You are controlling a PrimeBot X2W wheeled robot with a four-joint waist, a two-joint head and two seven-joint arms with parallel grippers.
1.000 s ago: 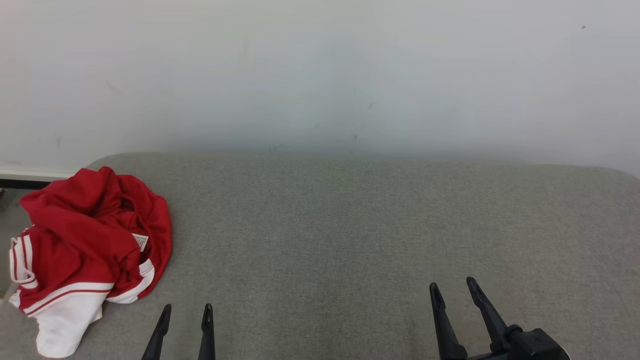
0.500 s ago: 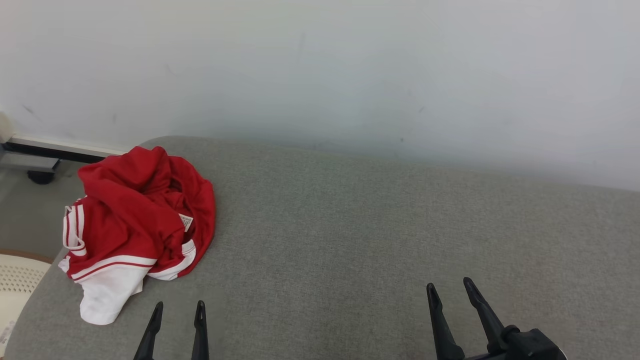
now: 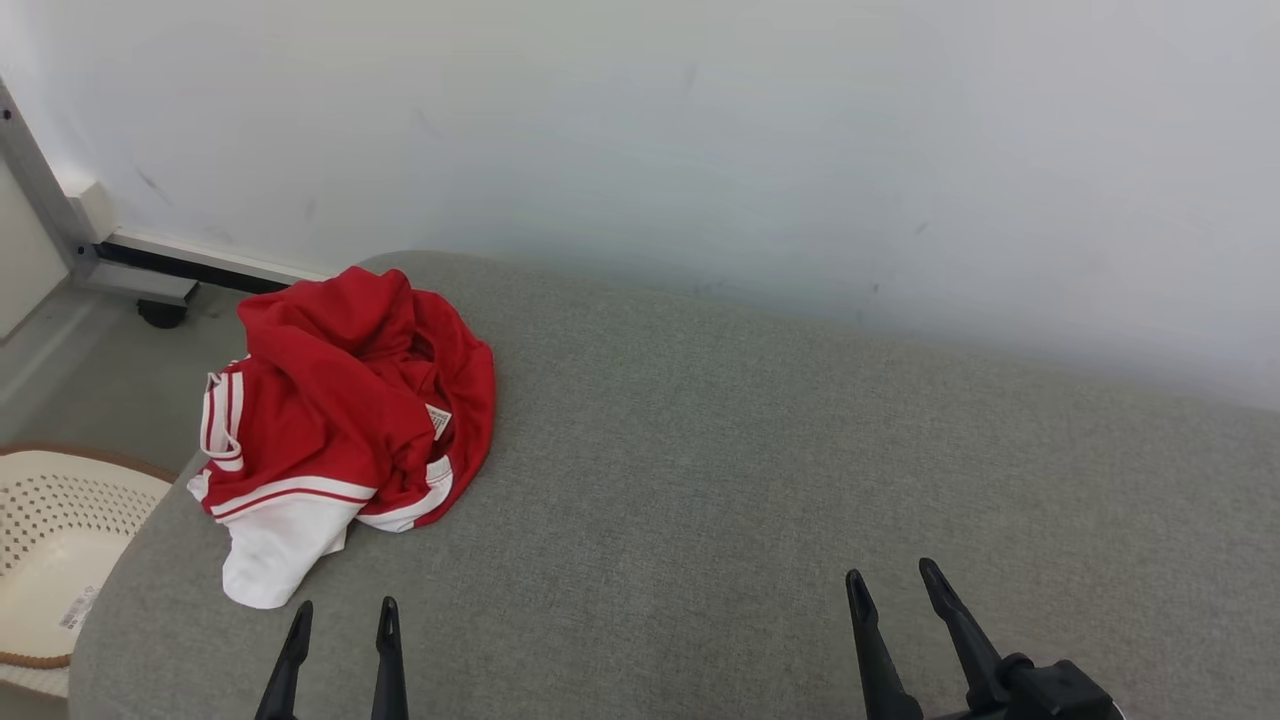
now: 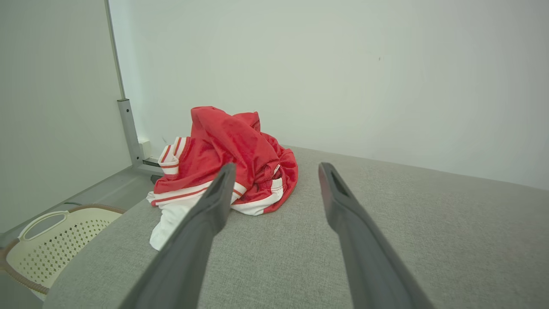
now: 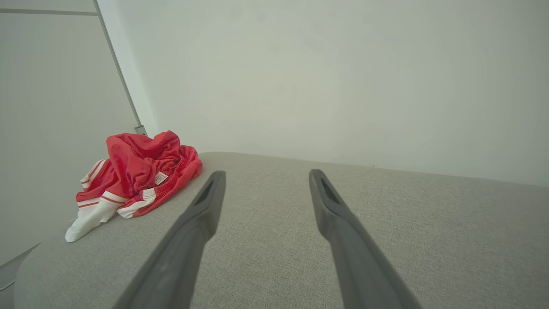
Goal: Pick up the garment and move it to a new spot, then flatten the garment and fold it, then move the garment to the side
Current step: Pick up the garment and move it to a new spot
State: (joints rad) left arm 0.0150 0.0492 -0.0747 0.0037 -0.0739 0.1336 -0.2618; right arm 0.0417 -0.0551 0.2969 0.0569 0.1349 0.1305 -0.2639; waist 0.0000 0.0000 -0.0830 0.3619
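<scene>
In the head view, a crumpled red garment with white stripes and a white hem (image 3: 340, 400) is lying in a heap near the far left corner of a grey fabric-covered surface (image 3: 750, 470), which is standing against a white wall (image 3: 700, 120). The left gripper (image 3: 345, 612) is hovering near the heap without touching it, its two dark fingers spread wide and holding nothing. The right gripper (image 3: 890, 580) is hovering well apart to the right, equally spread and empty. A cream perforated plastic basket (image 3: 50, 520) is sitting on the floor beyond the left edge.

In the left wrist view, the heap is showing ahead, with the left of the parted fingers (image 4: 214, 201) overlapping its near side.

In the right wrist view, the garment is lying far off to the left of the wide-open fingers.
</scene>
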